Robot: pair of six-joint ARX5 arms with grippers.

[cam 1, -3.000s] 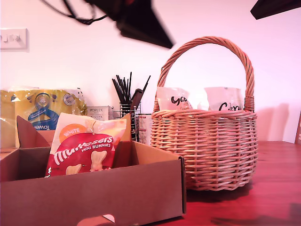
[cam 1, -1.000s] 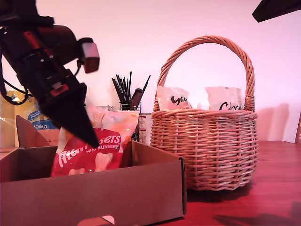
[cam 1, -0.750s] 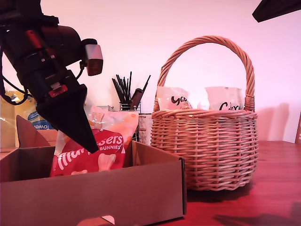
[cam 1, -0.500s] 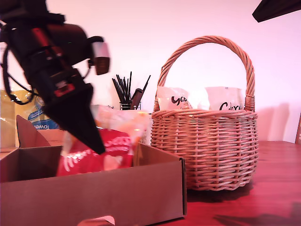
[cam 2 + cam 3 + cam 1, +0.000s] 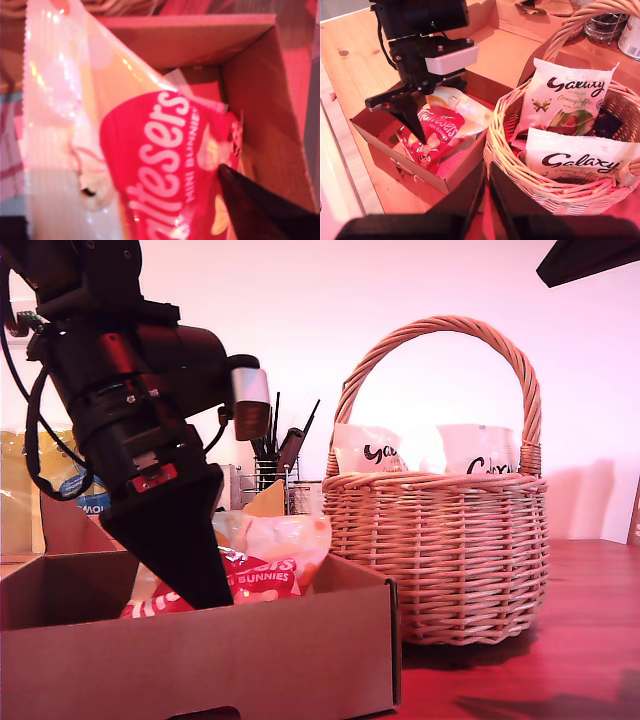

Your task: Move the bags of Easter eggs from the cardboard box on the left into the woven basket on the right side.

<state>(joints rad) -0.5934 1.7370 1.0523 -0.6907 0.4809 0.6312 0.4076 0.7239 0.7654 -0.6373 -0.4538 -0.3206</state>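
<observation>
The Maltesers Mini Bunnies bag (image 5: 268, 565) leans low inside the cardboard box (image 5: 250, 660) at the exterior view's left. My first gripper (image 5: 205, 590) reaches down into the box against it. In the first wrist view the bag (image 5: 160, 165) fills the frame, with one dark finger (image 5: 260, 205) in front of it; the other finger is hidden. From above, the first gripper (image 5: 402, 120) looks open around the bag (image 5: 437, 130). The woven basket (image 5: 440, 550) holds two white Galaxy bags (image 5: 567, 100) (image 5: 580, 160). My second gripper (image 5: 484, 172) hovers shut and empty above the basket's rim (image 5: 520, 175).
A wire holder of black brushes (image 5: 272, 455) stands behind the box, and a yellow package (image 5: 15, 500) sits at the exterior view's far left. More red pouches (image 5: 420, 155) lie in the box. A dark arm part (image 5: 585, 258) shows at the exterior view's upper right.
My first arm came down into the box and shifted toward the exterior view's right. The Maltesers bag slid the same way and tipped lower.
</observation>
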